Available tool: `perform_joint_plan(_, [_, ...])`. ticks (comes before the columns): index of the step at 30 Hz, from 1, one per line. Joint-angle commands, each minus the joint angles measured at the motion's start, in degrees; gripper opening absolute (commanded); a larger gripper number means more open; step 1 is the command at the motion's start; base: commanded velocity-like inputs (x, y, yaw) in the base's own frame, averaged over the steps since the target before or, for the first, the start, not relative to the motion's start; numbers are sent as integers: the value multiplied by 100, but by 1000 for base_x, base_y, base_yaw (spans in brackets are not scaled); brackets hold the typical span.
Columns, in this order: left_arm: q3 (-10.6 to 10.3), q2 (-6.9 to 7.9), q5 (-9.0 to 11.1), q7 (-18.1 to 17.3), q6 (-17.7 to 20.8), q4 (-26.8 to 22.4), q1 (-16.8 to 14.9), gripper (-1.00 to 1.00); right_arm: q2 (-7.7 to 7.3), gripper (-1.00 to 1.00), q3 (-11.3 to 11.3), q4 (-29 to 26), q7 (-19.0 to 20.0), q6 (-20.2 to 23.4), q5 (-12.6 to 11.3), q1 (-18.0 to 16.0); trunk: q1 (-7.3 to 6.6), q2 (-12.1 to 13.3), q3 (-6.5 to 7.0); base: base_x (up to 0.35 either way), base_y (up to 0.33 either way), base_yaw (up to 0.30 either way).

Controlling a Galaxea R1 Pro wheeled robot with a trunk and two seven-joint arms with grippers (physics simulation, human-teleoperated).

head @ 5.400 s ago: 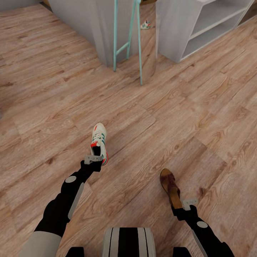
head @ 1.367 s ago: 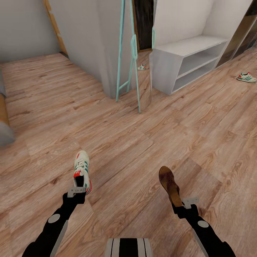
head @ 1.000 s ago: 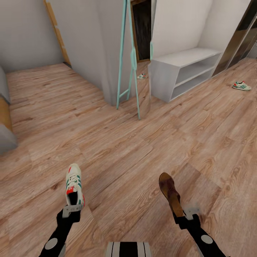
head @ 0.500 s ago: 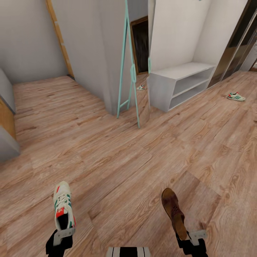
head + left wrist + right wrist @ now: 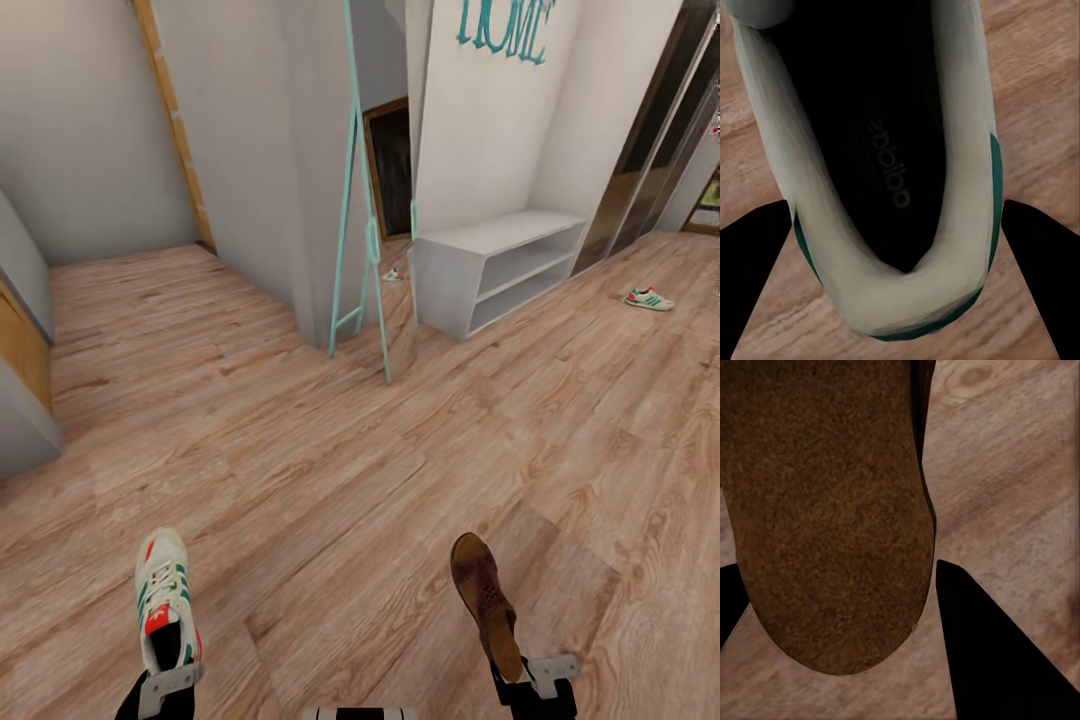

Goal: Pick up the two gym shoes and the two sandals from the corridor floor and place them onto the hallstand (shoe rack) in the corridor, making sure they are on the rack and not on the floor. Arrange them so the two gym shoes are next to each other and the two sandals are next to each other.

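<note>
My left gripper (image 5: pixel 168 682) is shut on the heel of a white gym shoe (image 5: pixel 164 598) with green stripes, held above the wood floor at the head view's lower left. In the left wrist view the shoe's dark opening (image 5: pixel 881 150) lies between my black fingers (image 5: pixel 750 277). My right gripper (image 5: pixel 527 674) is shut on a dark-brown sandal (image 5: pixel 484 604), whose suede footbed (image 5: pixel 825 510) sits against one finger (image 5: pixel 997 652). The light-grey hallstand (image 5: pixel 500 262) stands far ahead by the wall. The second gym shoe (image 5: pixel 649 298) lies on the floor to its right. The other sandal is out of view.
A teal-framed standing mirror (image 5: pixel 372 200) leans against a grey wall corner left of the hallstand, with a shoe's reflection (image 5: pixel 393 273) in it. Mirrored sliding doors (image 5: pixel 650 150) run along the right. A grey-and-wood cabinet (image 5: pixel 20 370) juts in at the left edge.
The view has tilted up, so the arms sit lower in the picture and more of the wall shows. Both grippers still hold their shoes; the left shoe has drifted leftward.
</note>
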Motion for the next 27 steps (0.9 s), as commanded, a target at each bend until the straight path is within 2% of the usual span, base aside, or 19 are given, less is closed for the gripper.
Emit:
perform_joint_plan(1, [-7,-1,4,22,-18,11,-2,-100,2,-100,-47,4,50,-14,23,-2,-3,0,28,0,0,0])
perform_joint_plan(4, [-13,-9,1,22,-19,28,-3,-100,3,-100,-44,5,50,-14,25,-2,-11,4,121,0,0,0])
perform_joint_plan(18, [-30,-14,7,22,-20,45,-1,-100,3,-100,-42,5,50,-14,26,-2,-319,566,497,0,0,0])
perform_joint_plan(27, [-33,-15,12,22,-23,45,-2,-100,11,-100,-41,6,50,-6,23,-2,-516,927,680,0,0,0])
